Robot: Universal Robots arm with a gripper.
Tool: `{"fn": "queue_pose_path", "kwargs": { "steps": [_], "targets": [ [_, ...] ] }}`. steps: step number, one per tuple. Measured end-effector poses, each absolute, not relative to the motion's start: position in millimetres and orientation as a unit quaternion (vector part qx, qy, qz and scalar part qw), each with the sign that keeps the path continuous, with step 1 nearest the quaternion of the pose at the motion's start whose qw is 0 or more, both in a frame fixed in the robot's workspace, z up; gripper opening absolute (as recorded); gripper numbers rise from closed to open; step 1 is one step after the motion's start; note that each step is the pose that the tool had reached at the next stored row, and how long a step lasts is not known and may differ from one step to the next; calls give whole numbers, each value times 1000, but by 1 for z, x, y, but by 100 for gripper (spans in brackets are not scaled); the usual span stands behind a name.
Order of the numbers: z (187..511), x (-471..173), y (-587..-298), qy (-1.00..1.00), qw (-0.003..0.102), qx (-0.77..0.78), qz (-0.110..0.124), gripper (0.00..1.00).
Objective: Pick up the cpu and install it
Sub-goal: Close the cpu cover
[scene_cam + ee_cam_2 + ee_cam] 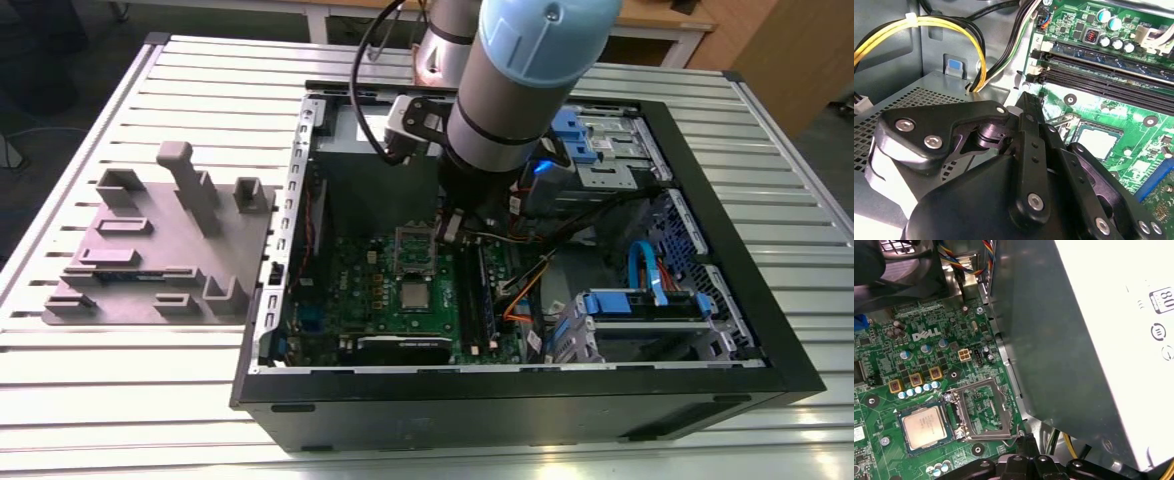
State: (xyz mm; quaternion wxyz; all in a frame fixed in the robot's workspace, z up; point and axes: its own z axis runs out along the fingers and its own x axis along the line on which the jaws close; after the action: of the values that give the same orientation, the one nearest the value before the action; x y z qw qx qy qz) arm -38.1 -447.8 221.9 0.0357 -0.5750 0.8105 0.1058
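Observation:
The cpu (pixel 416 296) lies flat in its socket on the green motherboard (pixel 367 300), silvery top up, and it also appears in both wrist views (pixel 924 426) (pixel 1099 142). The socket's metal load plate (pixel 983 407) stands swung open beside it. My gripper (pixel 450 228) hangs inside the case just above the board, past the open plate's far side from the cpu. Its black fingers come together in a single tip (pixel 1029 102) (pixel 1023 440) with nothing between them, and it touches neither the chip nor the plate.
The open black computer case (pixel 534 380) lies on a slatted metal table. A large grey power supply box (pixel 1079 340) stands close beside the gripper, with yellow and black cables (pixel 954 30) next to it. Black memory slots (pixel 1104 75) run alongside the socket. A grey fixture (pixel 160 250) sits at the exterior view's left.

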Motion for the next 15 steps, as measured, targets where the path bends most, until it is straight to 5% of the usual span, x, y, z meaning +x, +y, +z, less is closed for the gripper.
{"fn": "queue_pose_path", "kwargs": {
  "steps": [15],
  "targets": [
    [228, -38, -448, 812, 27, -576, 93, 11]
  ]
}}
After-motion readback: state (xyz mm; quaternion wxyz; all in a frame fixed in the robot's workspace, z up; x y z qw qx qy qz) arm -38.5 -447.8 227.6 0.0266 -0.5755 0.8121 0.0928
